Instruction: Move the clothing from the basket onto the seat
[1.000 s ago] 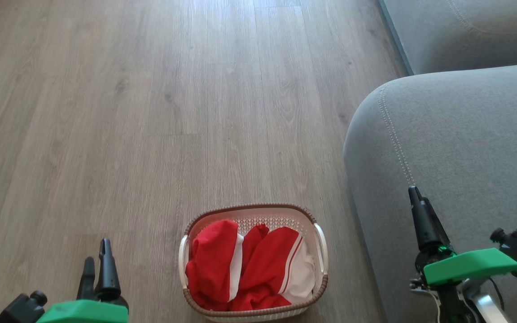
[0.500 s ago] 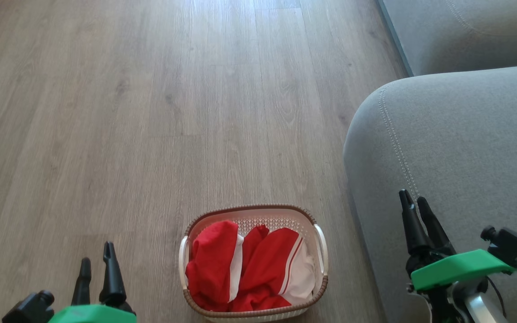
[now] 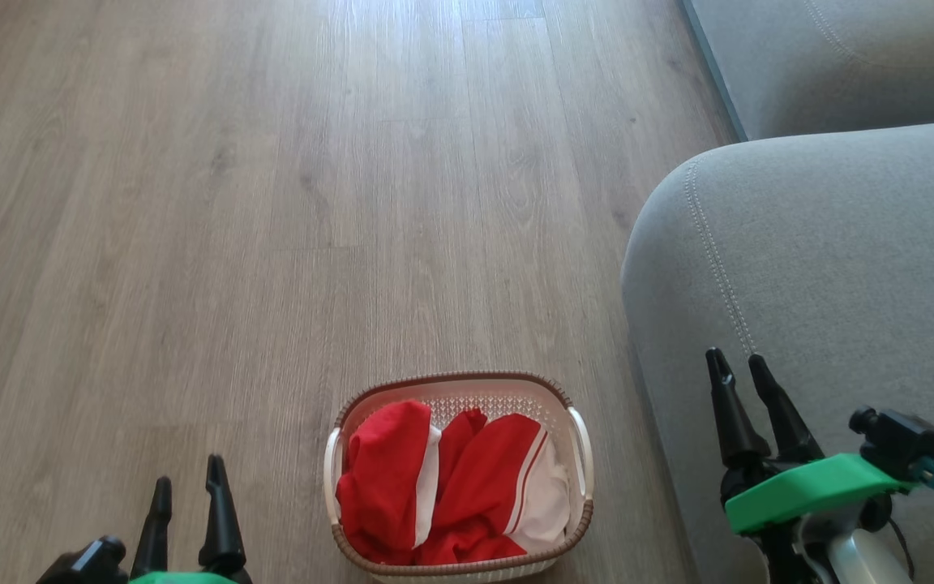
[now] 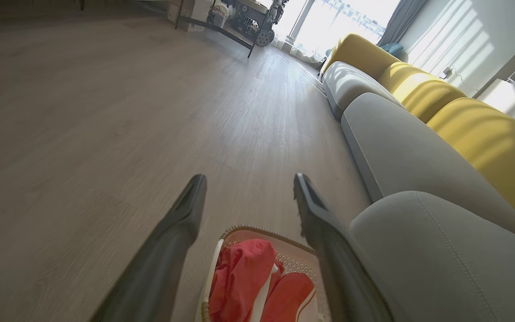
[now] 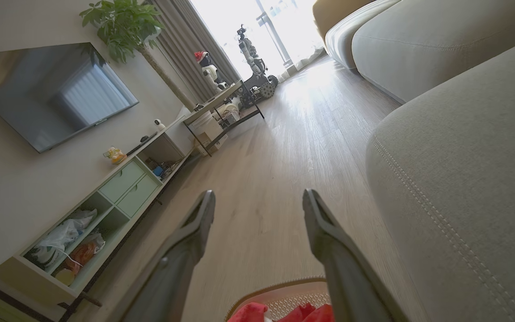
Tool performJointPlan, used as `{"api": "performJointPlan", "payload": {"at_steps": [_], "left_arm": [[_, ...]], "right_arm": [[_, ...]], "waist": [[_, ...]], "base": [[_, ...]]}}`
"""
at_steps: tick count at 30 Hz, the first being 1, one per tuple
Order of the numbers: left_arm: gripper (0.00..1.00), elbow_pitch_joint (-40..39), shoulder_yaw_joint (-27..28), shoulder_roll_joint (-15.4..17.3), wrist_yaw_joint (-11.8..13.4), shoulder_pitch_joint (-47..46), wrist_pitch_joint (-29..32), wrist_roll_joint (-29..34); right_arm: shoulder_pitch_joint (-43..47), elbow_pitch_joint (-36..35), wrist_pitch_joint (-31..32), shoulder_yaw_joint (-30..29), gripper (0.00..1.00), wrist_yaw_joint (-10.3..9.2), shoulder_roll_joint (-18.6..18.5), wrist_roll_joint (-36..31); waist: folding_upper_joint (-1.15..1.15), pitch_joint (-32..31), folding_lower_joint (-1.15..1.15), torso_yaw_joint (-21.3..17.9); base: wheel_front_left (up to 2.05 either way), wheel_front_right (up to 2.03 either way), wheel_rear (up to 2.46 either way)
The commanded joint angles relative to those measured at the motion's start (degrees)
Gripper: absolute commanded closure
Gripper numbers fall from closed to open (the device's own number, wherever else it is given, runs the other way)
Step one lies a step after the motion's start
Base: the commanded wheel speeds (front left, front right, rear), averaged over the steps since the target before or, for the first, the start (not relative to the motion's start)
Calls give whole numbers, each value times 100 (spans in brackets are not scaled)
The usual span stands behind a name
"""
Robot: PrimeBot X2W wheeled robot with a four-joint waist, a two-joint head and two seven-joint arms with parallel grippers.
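Note:
The white basket with its brown rim stands on the wood floor, low in the head view's middle. Two red garments with white panels, the clothing, fill it. The grey seat rises just right of the basket. My left gripper is open over the floor to the basket's left. My right gripper is open over the seat's front edge, right of the basket. In the left wrist view the clothing and basket lie between and below the fingers. The right wrist view catches the basket rim at the bottom.
Another grey sofa cushion lies at the back right. Yellow backrests line the sofa. A TV, low shelf unit and potted plant stand along the far wall. Bare wood floor stretches ahead and left.
Both grippers have stayed open, their fingers spread apart. The left gripper has dropped lower and slightly right in the head view; the right gripper has shifted left toward the basket.

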Motion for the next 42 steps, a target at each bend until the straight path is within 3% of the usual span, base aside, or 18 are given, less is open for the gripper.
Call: {"api": "performJointPlan", "payload": {"at_steps": [1,37,42], "left_arm": [[0,-147,110,77,45,-107,-88,224],[0,297,26,92,212,141,-693,2471],[0,336,40,92,217,128,-707,2480]], "right_arm": [[-73,-157,-78,19,0,-1,12,-247],[56,152,-127,-299,0,-1,488,-3363],[53,173,-128,-300,0,-1,499,-3438]], "waist": [[0,-1,0,1],[0,-153,0,29],[0,-142,0,28]], "base": [[0,0,0],[0,0,0],[0,0,0]]}}
